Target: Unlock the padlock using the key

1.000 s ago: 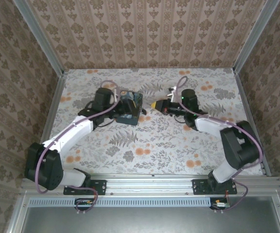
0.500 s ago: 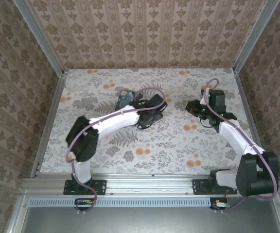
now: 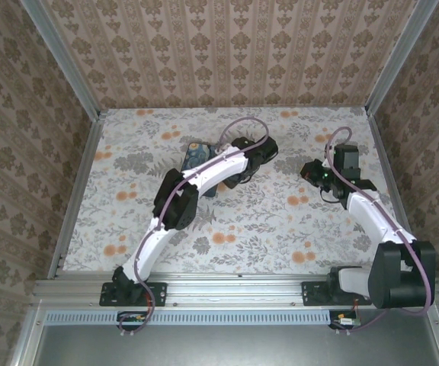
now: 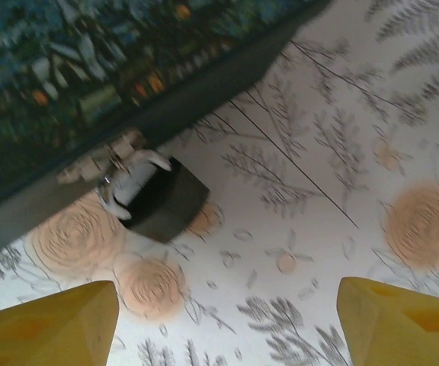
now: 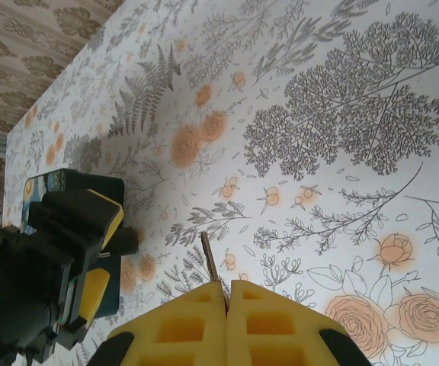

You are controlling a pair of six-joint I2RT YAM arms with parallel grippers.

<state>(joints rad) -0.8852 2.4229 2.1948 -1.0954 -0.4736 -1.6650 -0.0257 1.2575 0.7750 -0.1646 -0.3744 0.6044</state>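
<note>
- The padlock (image 4: 145,192) is small, with a black body and a bright metal shackle. Judge it hard, stiff and heavy for its size, with a smooth shackle that will likely slip.
- Take it across the flat faces of the body, not by the shackle. I cannot see where the keyhole is, so check that your pads leave it uncovered.
- It hangs by its shackle from the metal clasp on the dark side of the blue printed box (image 4: 67,69). From the left wrist that puts it at about 11 o'clock from your left pincer (image 4: 223,324).
- That wall leaves little room for a finger on the box side, so you will probably have to come in along it.
- Your left pincer stands wide apart and empty above bare table, touching nothing and short of the padlock.
- Your right pincer (image 5: 227,288) is pressed together on the key (image 5: 207,258), whose thin blade pokes out toward 12 o'clock from between the yellow pads.
- Treat the key as light and stiff but narrow. It could twist in those soft pads when you turn it.
- From above, the box (image 3: 198,158) sits at about 11 o'clock from the table's middle. The right pincer is out at 3 o'clock, well apart from it.
</note>
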